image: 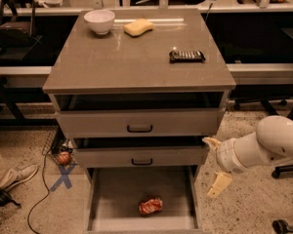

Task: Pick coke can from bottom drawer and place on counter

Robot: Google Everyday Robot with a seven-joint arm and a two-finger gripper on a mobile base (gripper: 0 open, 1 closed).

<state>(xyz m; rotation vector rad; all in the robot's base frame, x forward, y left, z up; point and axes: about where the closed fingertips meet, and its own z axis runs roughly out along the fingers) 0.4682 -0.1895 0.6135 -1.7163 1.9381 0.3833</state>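
Note:
The coke can [150, 206], red and dented, lies on its side on the floor of the open bottom drawer [118, 189], near its front middle. The gripper [214, 165] hangs on the white arm to the right of the cabinet, at the level of the second drawer, right of and above the can, empty and open, with one pale finger [219, 184] pointing down and the other [211, 143] up by the drawer's corner. The counter [136, 57] is the grey-brown top of the cabinet.
On the counter stand a white bowl [99, 21], a yellow sponge [138, 27] and a dark snack bar [186, 56]. Two upper drawers with black handles [139, 128] are slightly open. A small orange-red ball [63, 158] and a blue floor cross [64, 176] lie left of the cabinet, near a person's shoe [17, 173].

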